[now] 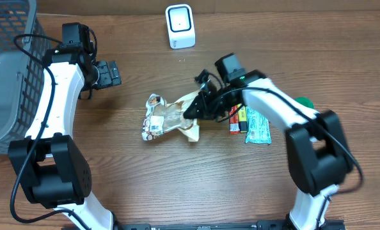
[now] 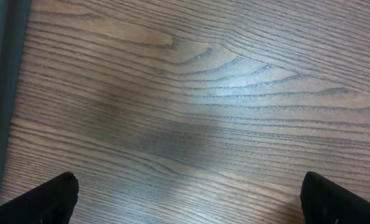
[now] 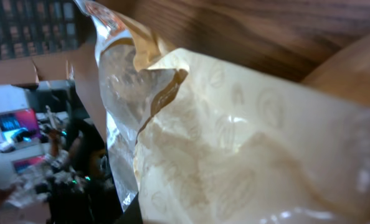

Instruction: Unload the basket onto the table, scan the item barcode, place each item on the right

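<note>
We see the crumpled snack bag [image 1: 166, 119] held up above mid-tabletop [image 1: 132, 185], its right end pinched in the narrow right jaws; from the right wrist, its cream foil [image 3: 247, 143] fills nearly the whole view, so the barcode cannot be made out. The white scanner [image 1: 180, 25] stands well apart from the bag, at the far edge. Just right of the bag lie a red packet, a yellow packet [image 1: 237, 119] and a teal packet [image 1: 258, 128], partly under the right arm [image 1: 279, 108], with something green [image 1: 305, 102] beyond it (too hidden to name). The left jaws stand wide, holding nothing, over bare wood near the grey basket [image 1: 4, 76], its fingertips [image 2: 42, 199] far apart.
</note>
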Robot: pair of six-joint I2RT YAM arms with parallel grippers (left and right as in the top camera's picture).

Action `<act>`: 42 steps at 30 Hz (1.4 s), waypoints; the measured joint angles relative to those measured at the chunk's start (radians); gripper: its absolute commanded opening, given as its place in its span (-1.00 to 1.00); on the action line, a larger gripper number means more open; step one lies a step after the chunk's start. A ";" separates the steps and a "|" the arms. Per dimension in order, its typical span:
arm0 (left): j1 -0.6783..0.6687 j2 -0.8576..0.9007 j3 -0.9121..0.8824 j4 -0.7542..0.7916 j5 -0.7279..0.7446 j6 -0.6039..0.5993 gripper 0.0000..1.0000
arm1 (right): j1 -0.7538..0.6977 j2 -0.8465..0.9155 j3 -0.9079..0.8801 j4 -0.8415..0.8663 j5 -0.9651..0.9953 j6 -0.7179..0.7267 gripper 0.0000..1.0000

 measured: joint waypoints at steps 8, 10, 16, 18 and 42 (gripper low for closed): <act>0.000 0.000 0.000 0.000 0.000 0.000 1.00 | 0.002 -0.225 0.142 -0.256 0.077 -0.298 -0.93; 0.000 0.000 0.000 0.000 0.000 0.000 1.00 | 0.002 -0.257 0.148 -0.259 0.080 -0.342 -0.93; 0.000 0.000 0.000 0.000 0.000 0.000 1.00 | 0.002 -0.265 0.148 -0.251 0.138 -0.397 -0.93; 0.000 0.000 0.000 0.000 0.000 0.000 1.00 | 0.002 -0.265 0.148 -0.251 0.157 -0.401 -0.93; 0.000 0.000 0.000 0.000 0.000 0.000 1.00 | 0.002 -0.199 0.848 -0.389 0.634 -0.267 -0.93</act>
